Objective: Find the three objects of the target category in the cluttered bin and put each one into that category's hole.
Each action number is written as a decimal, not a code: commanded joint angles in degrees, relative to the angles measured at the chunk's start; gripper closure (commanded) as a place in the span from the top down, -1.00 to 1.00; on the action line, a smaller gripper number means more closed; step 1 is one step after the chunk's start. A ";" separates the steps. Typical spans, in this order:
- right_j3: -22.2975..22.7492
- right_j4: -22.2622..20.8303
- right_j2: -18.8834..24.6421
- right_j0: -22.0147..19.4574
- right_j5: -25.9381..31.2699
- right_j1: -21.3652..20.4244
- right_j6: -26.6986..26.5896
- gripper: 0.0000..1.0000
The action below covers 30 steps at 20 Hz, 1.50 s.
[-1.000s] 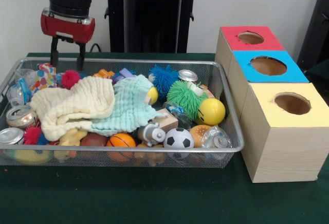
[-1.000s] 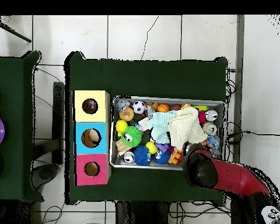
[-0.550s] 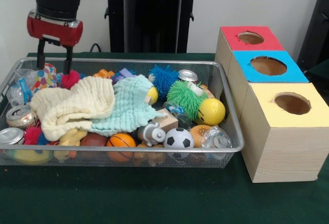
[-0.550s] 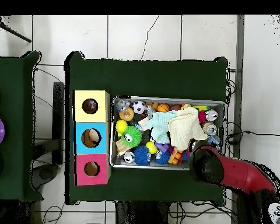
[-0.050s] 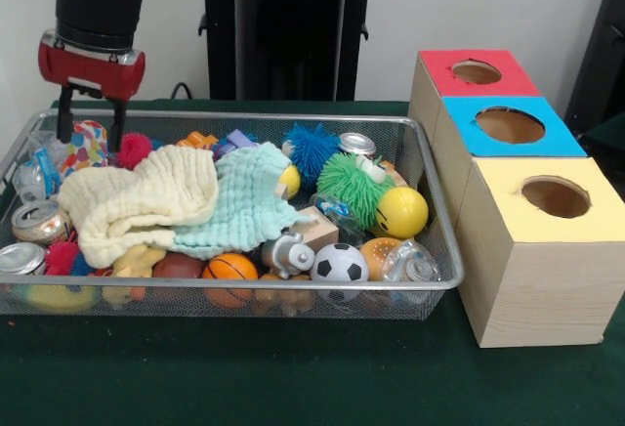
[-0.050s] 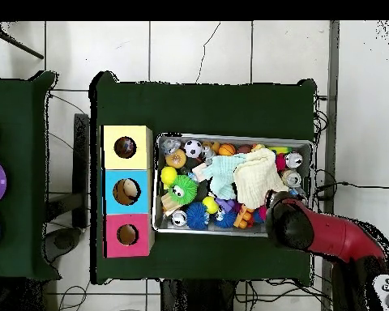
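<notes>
a: gripper (image 5: 89,123)?
b: over the wire bin's (image 5: 244,119) far left corner in the front view, both fingers (image 5: 64,118) pointing down and apart, nothing between them. tips just above a patterned cloth toy (image 5: 86,145), beside a red pom-pom (image 5: 134,149).
a: which category is wanted?
b: can't tell. bin is full: cream cloth (image 5: 137,201) and mint cloth (image 5: 244,199) across the middle, soccer ball (image 5: 339,263) and basketball (image 5: 229,270) at the near rim, yellow ball (image 5: 400,212), green fuzzy toy (image 5: 350,187), blue spiky ball (image 5: 312,149), cans (image 5: 37,221) at the left end.
a: holes?
b: three boxes in a row right of the bin: red box (image 5: 469,76), blue box (image 5: 508,129), yellow box (image 5: 552,201), one round hole each.
</notes>
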 commanded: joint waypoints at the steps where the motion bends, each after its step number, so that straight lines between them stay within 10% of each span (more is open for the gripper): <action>1: -2.23 -4.46 4.39 -0.05 3.79 4.01 -3.36 1.00; 30: -1.98 -6.95 0.41 -0.33 3.73 5.12 -0.77 1.00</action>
